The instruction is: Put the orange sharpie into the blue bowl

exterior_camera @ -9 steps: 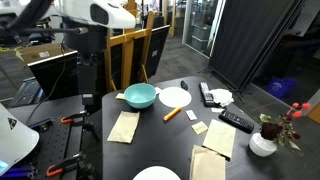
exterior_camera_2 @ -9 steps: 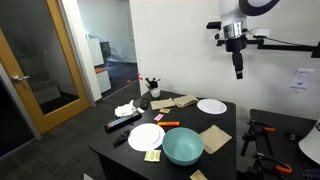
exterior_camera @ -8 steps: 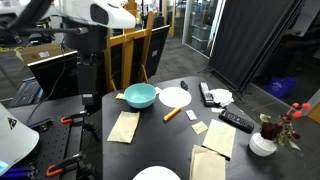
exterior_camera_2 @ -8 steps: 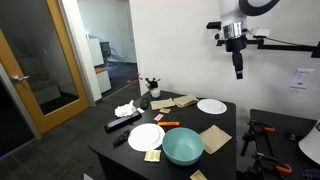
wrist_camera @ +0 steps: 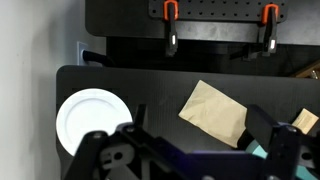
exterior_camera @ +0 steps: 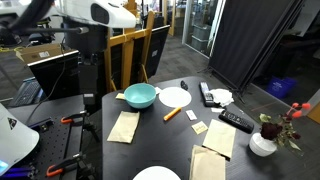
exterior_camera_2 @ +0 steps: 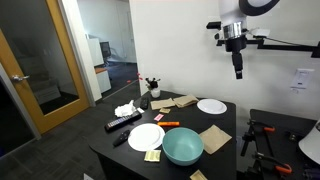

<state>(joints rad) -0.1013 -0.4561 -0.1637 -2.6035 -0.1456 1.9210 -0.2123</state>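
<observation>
Orange sharpie, slim and short, lies near blue bowl

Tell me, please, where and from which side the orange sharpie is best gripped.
Grip the sharpie at mid-length, coming straight down from above, with the fingers closing across its slim barrel. It lies flat on the table with bare surface along both long sides, so a top-down pinch at the middle should keep it balanced.
</observation>
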